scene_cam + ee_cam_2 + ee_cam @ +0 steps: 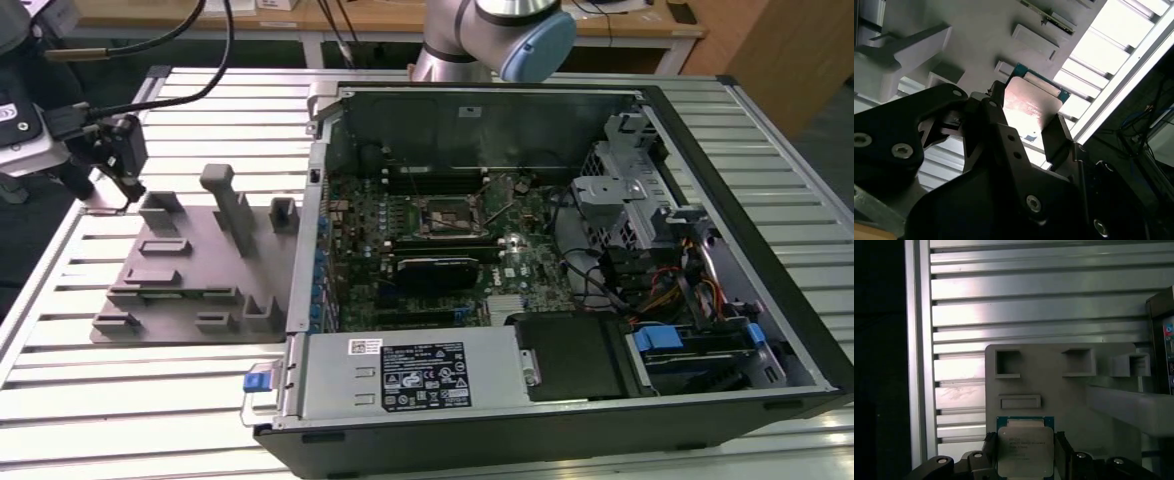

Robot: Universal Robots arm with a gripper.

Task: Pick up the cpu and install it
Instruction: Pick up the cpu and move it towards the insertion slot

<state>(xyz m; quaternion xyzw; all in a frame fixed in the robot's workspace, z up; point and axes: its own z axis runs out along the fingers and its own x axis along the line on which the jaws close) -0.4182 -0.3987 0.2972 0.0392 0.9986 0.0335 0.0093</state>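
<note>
Cpu (1025, 452) is picked, install not yet done.
Gripper (1025, 442) pinches its two edges above the grey fixture tray (187, 270); the motherboard socket (445, 214) sits well apart, apparently unfilled.

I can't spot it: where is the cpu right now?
In both wrist views the cpu sits gripped in the pincer, at the grey holder tray on the exterior view's left.

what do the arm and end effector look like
The arm is a silver-grey tube with a round light blue joint cap. Black cables run toward the end effector, which is matte black: angular plates fixed with silver screws and two flat, narrow fingers.
</note>
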